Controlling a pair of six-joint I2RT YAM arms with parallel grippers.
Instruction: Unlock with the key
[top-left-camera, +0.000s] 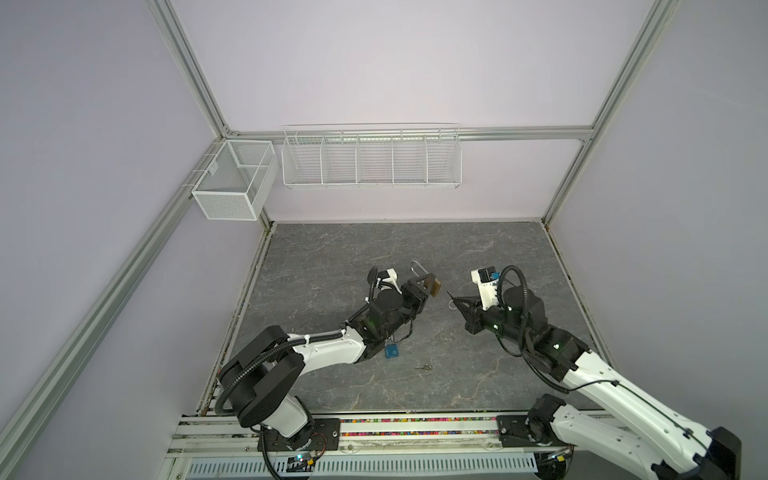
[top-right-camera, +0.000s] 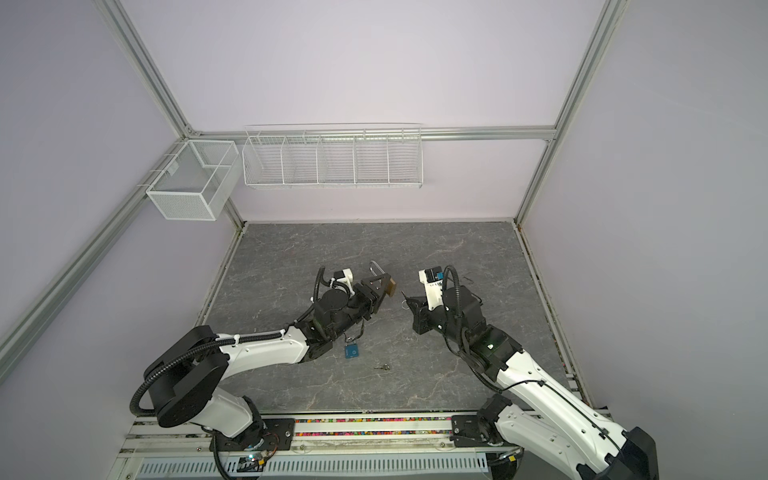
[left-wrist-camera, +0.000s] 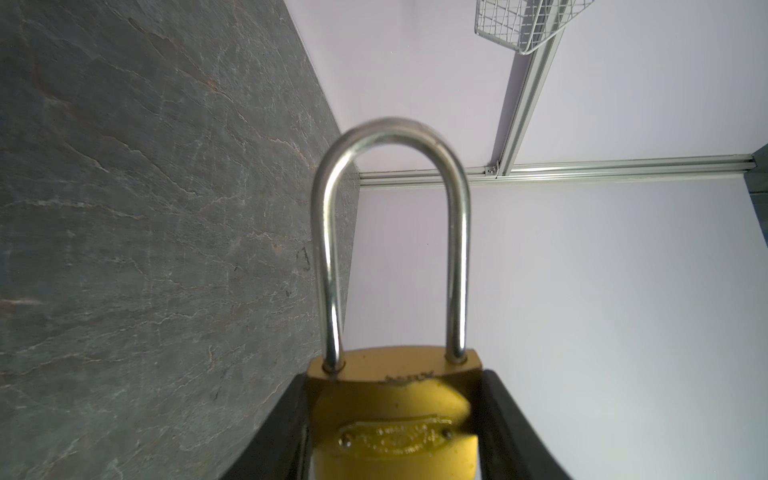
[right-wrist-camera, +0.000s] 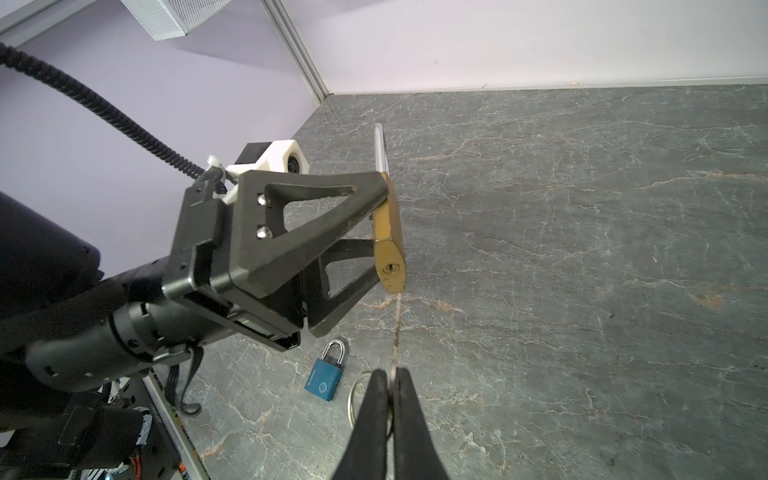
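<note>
Front of table: a loose key (top-left-camera: 424, 367) lies flat. Just beyond it is a blue padlock (top-left-camera: 391, 352), partly under the left forearm. Neither is touched.

Mid-table, raised: the brass padlock (right-wrist-camera: 388, 232) is clamped by its sides in the left gripper (top-left-camera: 428, 289) and held clear of the slate tabletop (top-left-camera: 332, 257). Its keyway (right-wrist-camera: 389, 268) is turned toward the right arm. The right gripper (right-wrist-camera: 390, 376) is pinched tight on the bow of the key (right-wrist-camera: 397, 328), blade aimed at the lock, with the key ring (right-wrist-camera: 353, 395) hanging beside the fingers.

Step judged: alignment before insertion. A gap between blade tip and lock body is seen in both top views.

Next move: a short, straight advance along the blade's axis is called for, with height and roll matched to the slot. A twist follows, which the left grip must resist.

View differences:
- Right wrist view: only here is the keyway shown. The tip seems to sit slightly off the slot, though depth is poorly read from this angle.
- Left wrist view: only here is the shackle (left-wrist-camera: 457, 270) shown seated in both holes, so the lock is judged locked. No key is seen.
- Top views: only these show the loose key.

Walls: a mesh box (top-left-camera: 232, 183) hangs on the left one and a wire rack (top-left-camera: 370, 162) on the far one, not involved.
</note>
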